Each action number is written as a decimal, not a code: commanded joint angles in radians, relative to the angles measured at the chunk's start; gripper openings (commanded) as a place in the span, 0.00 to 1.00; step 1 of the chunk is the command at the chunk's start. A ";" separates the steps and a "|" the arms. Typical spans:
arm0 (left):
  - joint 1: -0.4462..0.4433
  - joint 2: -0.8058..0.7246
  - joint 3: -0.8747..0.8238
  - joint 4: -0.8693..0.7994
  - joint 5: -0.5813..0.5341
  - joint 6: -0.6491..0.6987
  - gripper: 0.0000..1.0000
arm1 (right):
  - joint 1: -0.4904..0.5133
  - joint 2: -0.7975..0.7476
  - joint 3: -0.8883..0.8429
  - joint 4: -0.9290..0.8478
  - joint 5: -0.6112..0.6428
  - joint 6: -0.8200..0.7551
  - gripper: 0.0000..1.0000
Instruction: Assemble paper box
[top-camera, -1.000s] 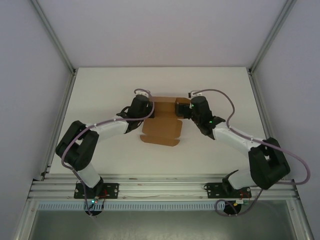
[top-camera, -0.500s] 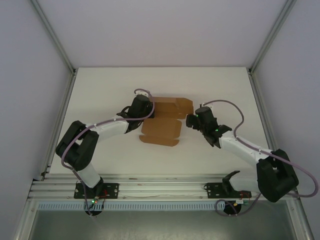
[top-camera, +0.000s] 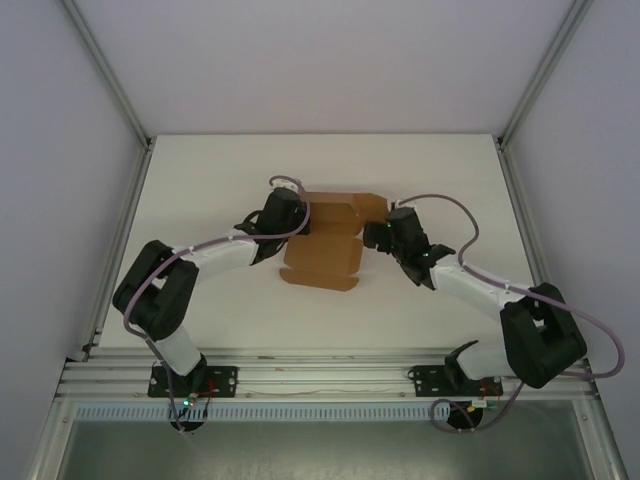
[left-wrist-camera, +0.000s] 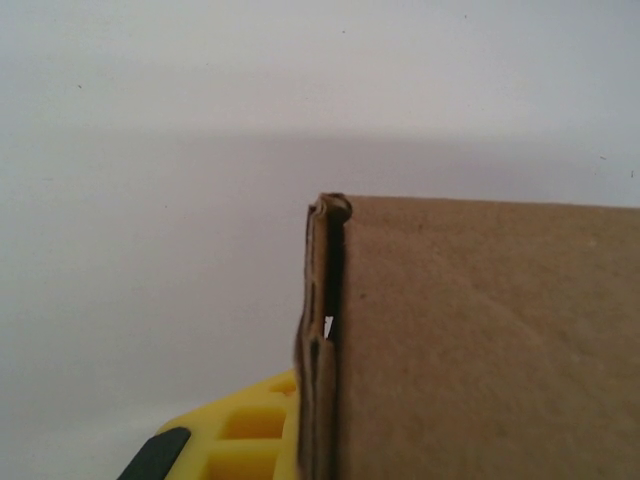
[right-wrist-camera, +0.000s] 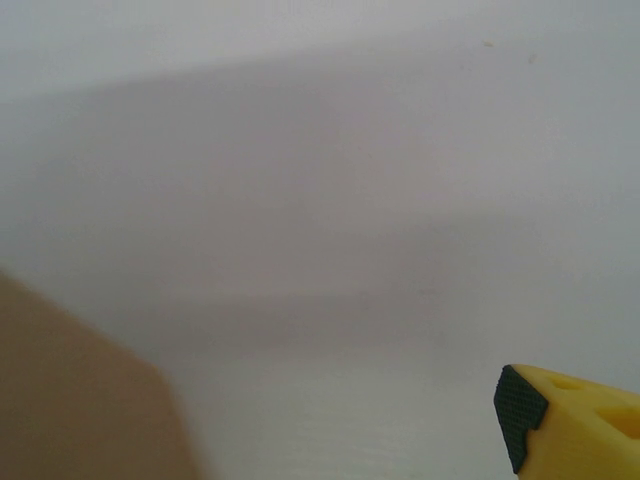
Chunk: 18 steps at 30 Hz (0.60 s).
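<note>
box: paper box (top-camera: 322, 245) lies about mid-worktop (top-camera: 200, 180), a bit toward the far edge; part-folded; body runs left-right, one wide flap lies flat toward the near edge
left grip: left gripper (top-camera: 297, 216) at the box's left end; jaws closed, and going by the wrist view they pinch the doubled-over wall edge (left-wrist-camera: 322, 330); one yellow finger (left-wrist-camera: 240, 440) shows just beside that edge, the other is hidden behind the cardboard
right grip: right gripper (top-camera: 376, 236) jaws wide apart, nothing between them; one finger (right-wrist-camera: 570, 415) shows over bare worktop; brown blur at lower left of that wrist view is the box (right-wrist-camera: 70, 400)
key relation: box lies to the right gripper's left; its right end flap is just beside the gripper, toward the far edge; can't tell if they touch
long axis: left-right, roughly parallel to the worktop's near edge; arms sit at opposite ends of it
nearer arm: left is tied up anchoring the left end; right is free and closest to the unfolded right end
judgement: next fold is the right arm's job; it needs to come in leftward across the short side while left holds
</note>
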 joint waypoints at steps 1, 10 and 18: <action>-0.002 0.020 0.031 -0.015 0.029 -0.008 0.00 | 0.003 0.014 0.036 0.065 -0.020 -0.043 0.88; -0.002 0.026 0.035 -0.004 0.059 -0.029 0.00 | 0.041 0.142 0.104 0.171 -0.031 -0.072 0.88; -0.002 0.023 0.018 0.011 0.042 -0.029 0.00 | 0.057 0.083 0.072 0.157 0.007 -0.073 0.89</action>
